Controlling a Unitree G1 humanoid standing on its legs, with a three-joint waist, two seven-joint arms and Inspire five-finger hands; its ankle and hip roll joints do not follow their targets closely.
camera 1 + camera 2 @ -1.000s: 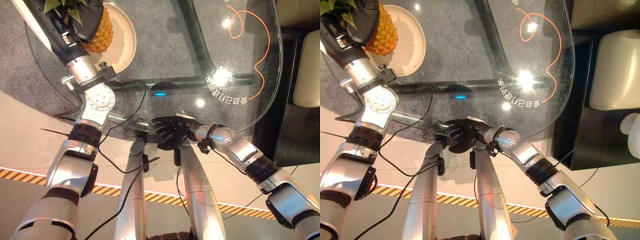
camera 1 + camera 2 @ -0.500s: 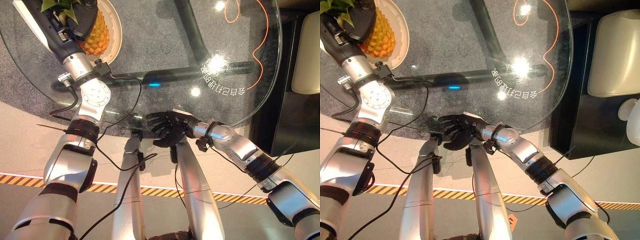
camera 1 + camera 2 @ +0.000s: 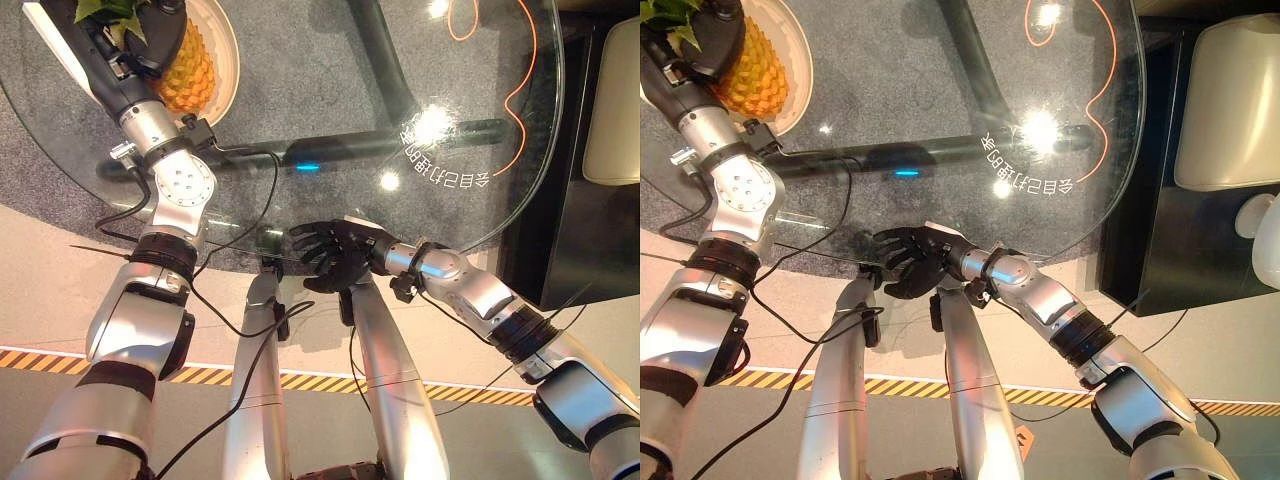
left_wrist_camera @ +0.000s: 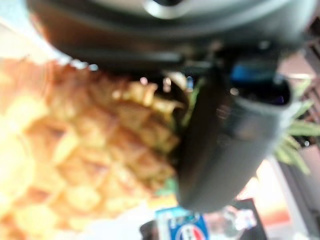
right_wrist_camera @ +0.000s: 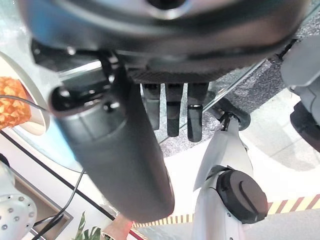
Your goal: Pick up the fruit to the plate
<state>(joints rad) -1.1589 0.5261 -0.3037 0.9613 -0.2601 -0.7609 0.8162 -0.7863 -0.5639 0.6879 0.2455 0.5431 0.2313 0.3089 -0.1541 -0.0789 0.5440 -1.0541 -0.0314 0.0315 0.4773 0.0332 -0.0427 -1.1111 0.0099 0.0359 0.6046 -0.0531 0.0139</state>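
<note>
Pineapple [image 3: 183, 75] over the plate [image 3: 226, 60], gripped by the left hand [image 3: 700, 45].
Right hand [image 3: 335, 258] hangs slack-fingered and empty at the glass table's [image 3: 420, 60] near edge, as before; the pineapple sits slightly further over the plate.

Round glass table [image 3: 470, 150] on grey carpet [image 3: 300, 80], hazard-striped floor tape [image 3: 300, 381], glare spots on glass

A round glass desk [image 3: 330, 60] on a dark frame carries a cream plate [image 3: 222, 60] at its left side and an orange printed line at its right.
</note>
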